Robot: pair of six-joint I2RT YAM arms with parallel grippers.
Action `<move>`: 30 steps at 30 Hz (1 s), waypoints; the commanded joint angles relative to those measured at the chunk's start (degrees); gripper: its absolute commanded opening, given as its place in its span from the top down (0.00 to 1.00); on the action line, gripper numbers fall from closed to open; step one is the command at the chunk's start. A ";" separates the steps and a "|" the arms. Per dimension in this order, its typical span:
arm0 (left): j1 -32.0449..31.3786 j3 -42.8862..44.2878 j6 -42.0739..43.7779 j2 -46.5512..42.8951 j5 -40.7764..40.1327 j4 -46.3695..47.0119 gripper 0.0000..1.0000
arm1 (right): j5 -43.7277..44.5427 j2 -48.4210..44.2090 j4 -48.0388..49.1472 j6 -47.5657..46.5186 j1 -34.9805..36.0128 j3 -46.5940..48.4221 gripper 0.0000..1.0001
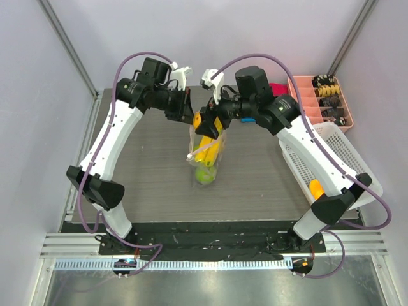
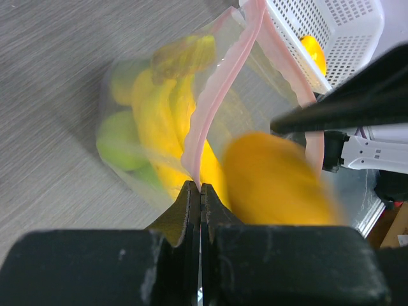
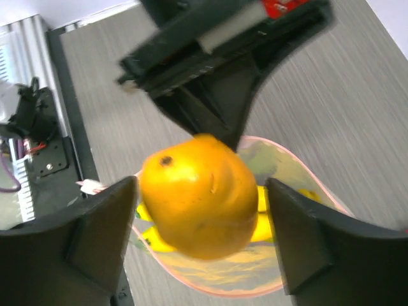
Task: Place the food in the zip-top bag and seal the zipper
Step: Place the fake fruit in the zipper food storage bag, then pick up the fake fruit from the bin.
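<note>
We see both arms arched inward, meeting over the middle of the tabletop (image 1: 140,172). The left hand (image 2: 200,191) is clenched on the zipper (image 2: 220,83) and holds the zip-top bag (image 1: 205,162) hanging mouth-up. The right hand (image 3: 201,191) is above the mouth, released, with an orange (image 3: 197,204) loose between its spread fingers. Bananas (image 2: 159,108) and green fruits (image 2: 118,140) sit inside the bag. There is a red label (image 3: 280,6) on the left hand; we can't read it.
</note>
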 commanded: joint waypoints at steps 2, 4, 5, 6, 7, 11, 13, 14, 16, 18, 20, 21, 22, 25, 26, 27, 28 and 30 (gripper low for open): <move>-0.15 2.41 -0.13 -0.82 1.63 0.66 1.00 | 8.69 -1.35 2.39 -1.80 -0.23 1.14 0.00; -0.15 2.23 -0.04 -0.82 1.45 0.66 1.00 | 10.36 -2.31 2.38 -1.71 -0.22 1.14 0.00; -0.15 2.23 -0.04 -0.91 1.36 0.66 1.00 | 10.97 -2.58 2.21 -1.71 -0.14 1.22 0.00; -0.15 2.23 -0.04 -0.82 1.28 0.66 1.00 | 12.54 -3.02 1.77 -1.62 -0.22 1.49 0.00; -0.15 2.23 -0.04 -0.82 1.19 0.66 1.00 | 12.73 -4.07 1.42 -1.71 -0.66 1.92 0.01; -0.06 1.97 0.48 -1.08 0.75 0.40 1.00 | 9.76 -5.39 -4.19 -0.40 -9.08 4.82 0.00; -0.06 1.36 0.57 -1.35 0.84 1.01 1.00 | 5.12 -5.48 -9.55 -0.56 -18.53 5.27 0.00; -0.14 0.48 0.66 -1.87 0.84 1.36 1.00 | 3.61 -5.57 -11.31 -1.35 -21.64 5.01 0.00; -0.15 -0.14 0.66 -2.14 0.84 1.98 1.00 | 1.05 -6.36 -15.97 -4.07 -28.32 2.47 0.01; -0.06 -0.40 0.66 -2.31 0.92 1.98 1.00 | 0.00 -7.24 -21.13 -8.55 -36.76 -1.21 0.00; -0.15 -0.49 0.92 -2.49 0.75 1.80 1.00 | 1.21 -7.59 -25.63 -14.33 -44.12 -3.51 0.01; -0.15 -0.84 0.92 -2.75 0.75 1.98 1.00 | 1.74 -7.68 -29.05 -15.84 -46.26 -5.70 0.01; -0.06 -1.02 1.01 -2.84 0.57 1.98 1.00 | 2.79 -7.77 -31.08 -17.86 -48.46 -6.68 0.01; -0.15 -0.93 1.45 -3.02 0.75 1.45 1.00 | 10.35 -7.94 -35.66 -23.32 -53.65 -11.42 0.02; -0.15 -0.93 1.71 -2.93 0.57 1.45 1.00 | 11.93 -8.03 -36.28 -24.29 -54.88 -12.74 0.03; -0.06 -0.76 1.71 -2.84 0.57 1.37 1.00 | 15.08 -8.12 -36.81 -26.47 -57.94 -16.06 0.03; -0.14 -0.41 1.80 -2.75 0.66 1.36 1.00 | 15.89 -8.21 -37.25 -27.71 -59.45 -17.74 0.04; -0.15 -0.40 1.63 -2.84 0.84 1.45 1.00 | 18.08 -8.47 -37.43 -30.17 -64.62 -22.82 0.07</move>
